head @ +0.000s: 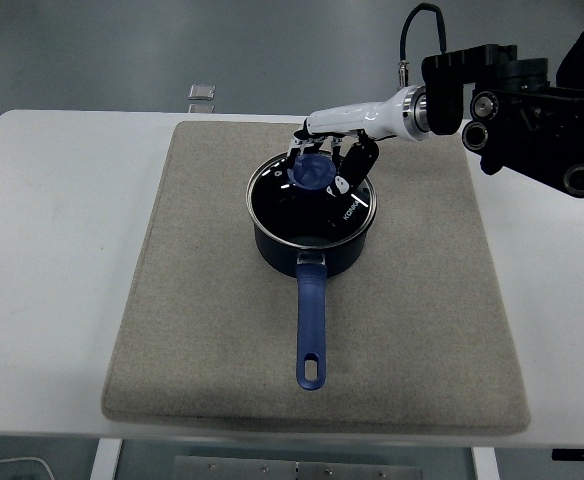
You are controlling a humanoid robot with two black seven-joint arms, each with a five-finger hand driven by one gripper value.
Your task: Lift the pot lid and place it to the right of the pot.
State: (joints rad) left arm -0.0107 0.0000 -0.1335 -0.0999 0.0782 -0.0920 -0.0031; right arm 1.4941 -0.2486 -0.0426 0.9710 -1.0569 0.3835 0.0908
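Note:
A dark blue pot (315,256) with a long blue handle (312,330) stands mid-mat, handle pointing toward the near edge. Its glass lid (290,212) rests on the rim or just off it; I cannot tell which. My right hand (325,163), white-backed with black fingers, reaches in from the right. Its fingers are curled around the lid's blue knob (311,173). The fingers hide part of the knob and the lid's far edge. My left arm is out of view.
A beige mat (192,300) covers most of the white table (62,250). Bare mat lies to the right of the pot. A small clear object (202,93) sits at the table's far edge. My bulky black right forearm (532,110) hangs over the far right corner.

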